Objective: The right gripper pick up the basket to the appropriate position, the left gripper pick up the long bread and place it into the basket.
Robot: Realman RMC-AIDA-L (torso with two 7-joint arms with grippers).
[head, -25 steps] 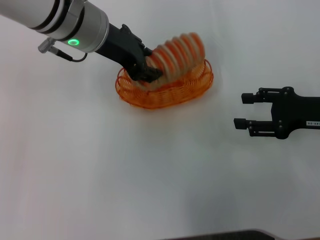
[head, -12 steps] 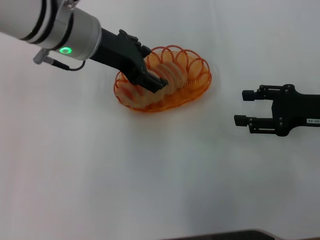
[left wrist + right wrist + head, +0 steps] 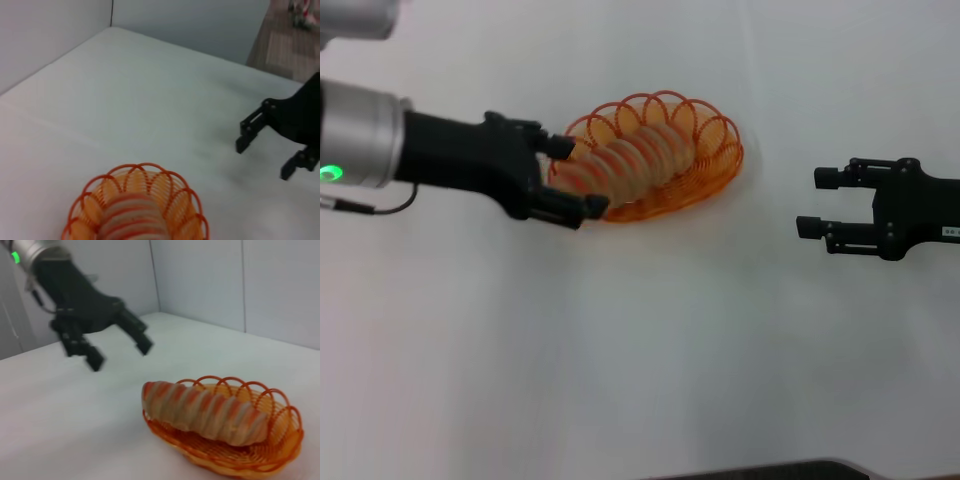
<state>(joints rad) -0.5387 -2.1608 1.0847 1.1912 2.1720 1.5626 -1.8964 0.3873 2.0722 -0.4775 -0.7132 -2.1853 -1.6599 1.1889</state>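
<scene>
The orange wire basket (image 3: 705,165) stands on the white table in the head view, with the long ridged bread (image 3: 625,167) lying inside it. My left gripper (image 3: 572,177) is open and empty, just off the basket's left end, clear of the bread. My right gripper (image 3: 817,203) is open and empty, well to the right of the basket. The left wrist view shows the basket (image 3: 85,207), the bread (image 3: 131,219) and the right gripper (image 3: 262,152). The right wrist view shows the basket (image 3: 277,442), the bread (image 3: 202,410) and the left gripper (image 3: 117,352).
The white table (image 3: 650,350) spreads around the basket. Grey walls (image 3: 210,280) rise behind it in the wrist views. A dark edge (image 3: 770,470) runs along the table's front.
The left gripper lowered the bread into the basket, opened, and drew back to the left. The bread now lies flat in the basket. The right gripper shifted slightly right.
</scene>
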